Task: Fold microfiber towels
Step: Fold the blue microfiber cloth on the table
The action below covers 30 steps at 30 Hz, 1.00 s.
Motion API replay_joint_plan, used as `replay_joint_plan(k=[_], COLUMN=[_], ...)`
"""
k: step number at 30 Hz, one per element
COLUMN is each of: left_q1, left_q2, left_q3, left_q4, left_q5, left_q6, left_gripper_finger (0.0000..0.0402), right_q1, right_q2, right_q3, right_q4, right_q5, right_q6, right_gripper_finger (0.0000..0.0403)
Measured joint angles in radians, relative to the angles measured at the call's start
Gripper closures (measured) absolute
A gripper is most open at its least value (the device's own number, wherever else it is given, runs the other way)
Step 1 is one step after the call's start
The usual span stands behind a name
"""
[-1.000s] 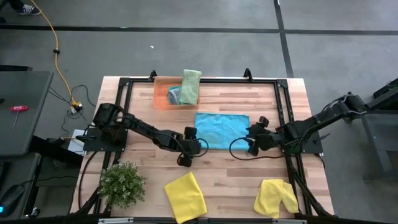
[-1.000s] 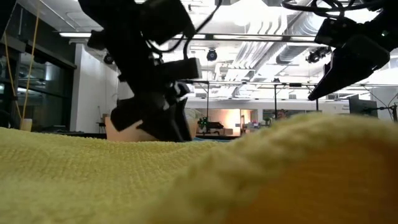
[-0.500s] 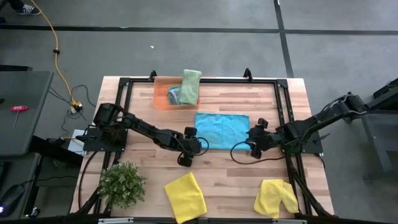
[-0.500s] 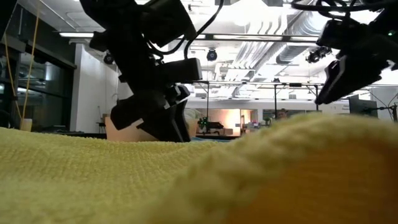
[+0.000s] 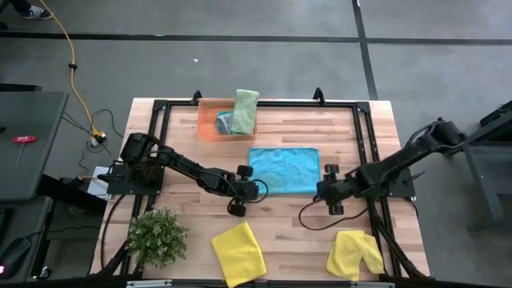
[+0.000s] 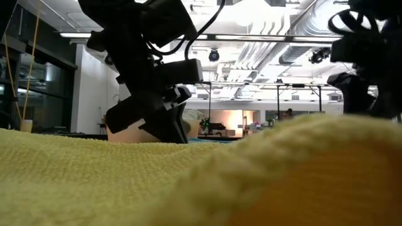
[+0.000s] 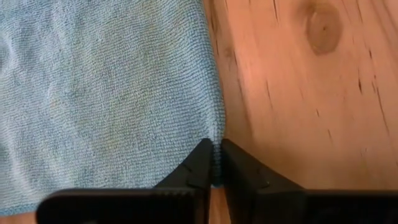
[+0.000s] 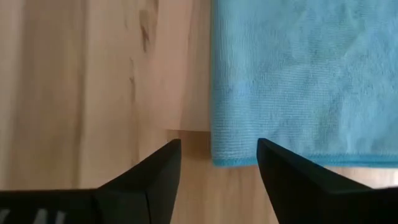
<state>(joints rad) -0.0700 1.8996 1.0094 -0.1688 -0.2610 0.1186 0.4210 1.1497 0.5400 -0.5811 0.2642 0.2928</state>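
Note:
A teal-blue towel (image 5: 283, 170) lies flat as a rectangle in the middle of the table. My left gripper (image 5: 248, 186) is at its near left corner, shut on it (image 7: 213, 163). My right gripper (image 5: 327, 194) hovers open at the near right corner (image 8: 219, 159), one finger on either side of it without touching (image 8: 217, 149). Two yellow towels (image 5: 238, 253) (image 5: 354, 254) lie by the near edge. A light green towel (image 5: 246, 110) hangs over the rim of the orange tray (image 5: 210, 122). My left gripper pinches the teal-blue towel's near left corner (image 7: 215, 142) between its two fingertips (image 7: 200, 163). The fingers slant down from the table's left. Only the very corner lies between the tips, and the rest of the towel lies flat on the table.
A small green plant (image 5: 158, 235) stands at the near left corner. In the low view a yellow towel (image 6: 125, 179) fills the foreground and hides the table behind it. A black frame (image 5: 360, 120) runs along the table's edges. Bare wood lies between the teal-blue towel and the yellow ones.
My left gripper has shut on the teal-blue towel's near left corner without moving away. My right gripper has gone down and a little toward the near edge, rolling its wrist, and stays open at the near right corner. The towel has shifted slightly to the left and toward the near edge.

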Motion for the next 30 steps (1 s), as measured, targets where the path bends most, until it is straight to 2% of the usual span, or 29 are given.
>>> replay_joint_plan(k=[4,14,21,26,30], left_q1=[0.0,-0.005,-0.007,-0.031,-0.059], left_q2=[0.0,0.0,0.0,0.0,-0.001], left_q3=[0.0,-0.001,-0.001,-0.001,0.001], left_q4=[0.0,-0.001,-0.001,-0.01,-0.037], left_q5=[-0.005,-0.017,-0.016,-0.02,-0.032], left_q6=[0.016,0.015,0.015,0.006,-0.088], left_gripper_finger=[0.0388,0.04,0.04,0.0401,0.0401], right_q1=[0.006,0.005,0.006,0.006,0.019], right_q2=[0.094,0.235,0.265,0.262,0.261], right_q3=[0.0,0.007,0.008,0.005,0.01], right_q4=[0.047,0.101,0.097,0.094,0.104], right_q5=[0.027,-0.014,-0.021,-0.029,-0.032], right_q6=[-0.066,-0.083,0.04,0.132,0.201], right_gripper_finger=[0.0215,0.026,0.0314,0.0389,0.0395])
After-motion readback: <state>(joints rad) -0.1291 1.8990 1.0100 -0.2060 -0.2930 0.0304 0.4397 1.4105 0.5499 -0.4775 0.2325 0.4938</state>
